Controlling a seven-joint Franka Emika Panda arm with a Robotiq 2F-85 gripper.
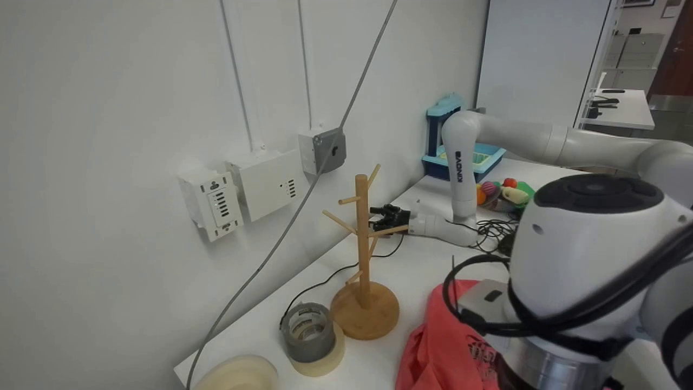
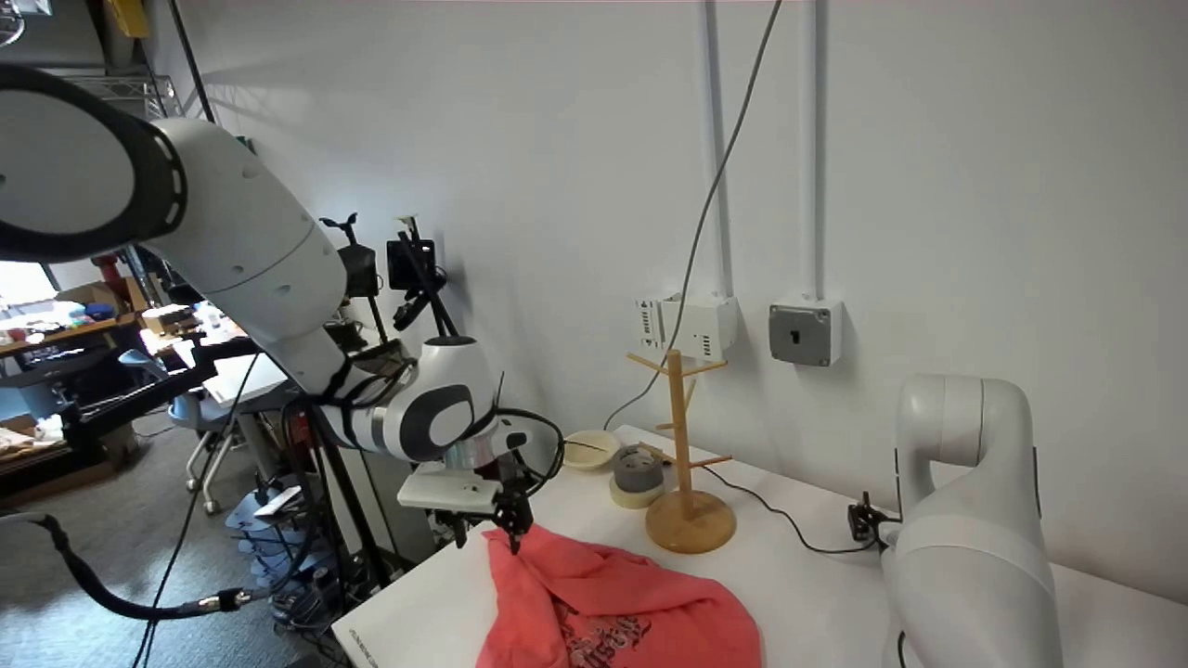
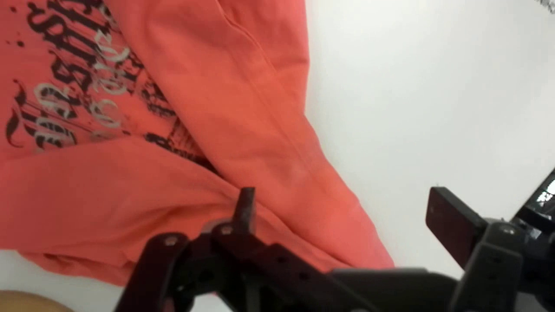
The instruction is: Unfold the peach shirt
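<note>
Shirt (image 2: 631,598), peach, on desk (image 2: 798,603), rumpled, partly folded over, print showing, one corner near desk's end edge. Gripper (image 3: 340,212) spread wide; in the wrist view one finger (image 3: 246,208) over fabric, other finger (image 3: 453,225) over bare desk, shirt's tapered end between. Contact: can't tell. Mug tree (image 2: 682,455) just beside, toward back edge.

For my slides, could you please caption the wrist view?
Open claw at the edge of the folded peach shirt, print partly covered.

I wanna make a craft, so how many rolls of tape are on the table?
2 in view: a grey roll sits on a cream roll, both beside the wooden mug tree. More might be hidden, maybe under the peach shirt.
</note>
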